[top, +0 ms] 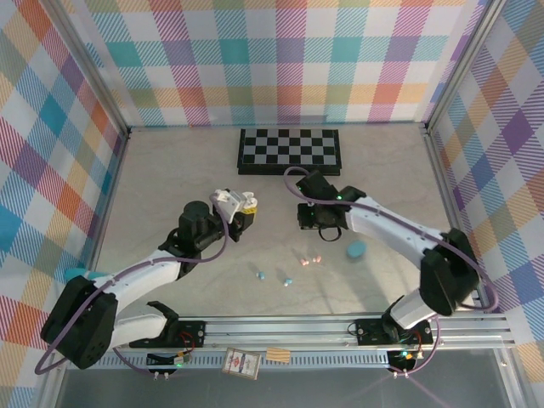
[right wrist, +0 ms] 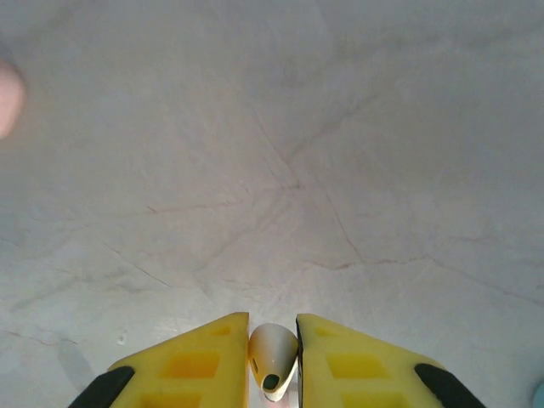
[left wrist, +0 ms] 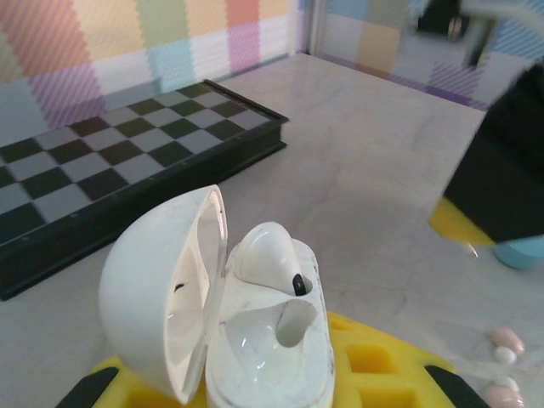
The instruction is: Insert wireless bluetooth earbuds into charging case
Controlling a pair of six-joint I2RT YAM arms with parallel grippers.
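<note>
My left gripper [top: 240, 210] is shut on a white charging case [left wrist: 255, 340] held above the table, lid swung open to the left. One white earbud [left wrist: 268, 251] sits in the case's far slot, and the near slot is empty. To its right my right gripper [top: 308, 214] hovers, its yellow fingers [right wrist: 191, 361] shut on another white earbud [right wrist: 272, 357], tip pointing down at the bare tabletop. Two pink earbuds [top: 311, 257] and two teal earbuds [top: 274, 278] lie loose on the table nearer the arm bases.
A folded chessboard [top: 289, 150] lies at the back centre. A teal case [top: 355, 249] rests under the right forearm. Plaid walls close in the back and both sides. A metal rail [top: 280, 327] runs along the near edge.
</note>
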